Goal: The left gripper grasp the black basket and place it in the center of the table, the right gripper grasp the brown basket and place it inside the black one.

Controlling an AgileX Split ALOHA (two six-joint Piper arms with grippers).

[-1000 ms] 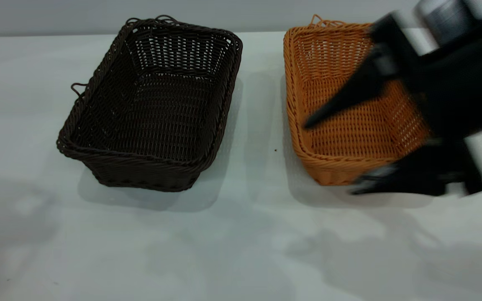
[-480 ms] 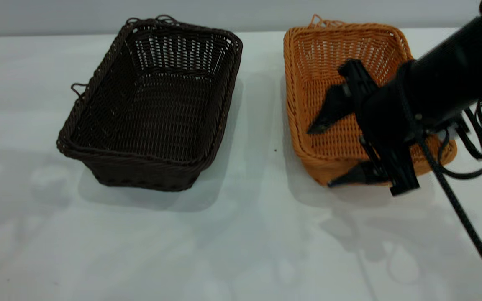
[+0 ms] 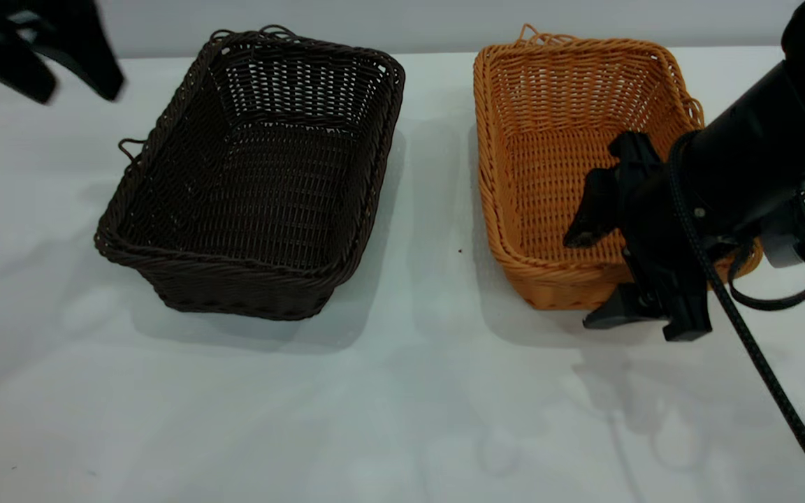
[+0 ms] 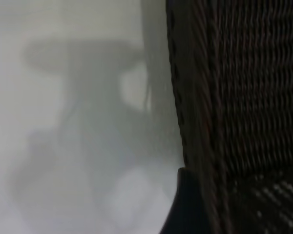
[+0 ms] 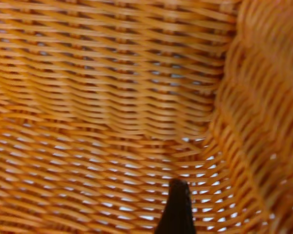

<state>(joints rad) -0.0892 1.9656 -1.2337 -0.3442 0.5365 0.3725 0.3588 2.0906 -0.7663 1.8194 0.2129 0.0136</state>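
Two rectangular woven wicker baskets sit side by side on the wide, pale grey-white matte table. The very dark brown-black basket stands on the left half, flat on its base, mouth up, with loose strand loops sticking out at its far rim and left side. The orange-tan basket stands on the right half, also upright, a bare strip of tabletop between the two; they do not touch.

And here is the right gripper, reaching in from the right at the orange-tan basket's near right corner. Its black fingers are spread wide apart and straddle the near wall: the upper finger hangs inside the basket over the woven floor, the lower finger sits outside, just beside the front wall and low over the table. Nothing is clamped. The right wrist view is filled with orange weave, one dark fingertip poking in close to the inner corner.

Over at the far left corner of the table, the left gripper hovers above the surface, well apart from the dark basket, fingers parted. Its wrist view shows the dark basket's braided rim beside bare tabletop.
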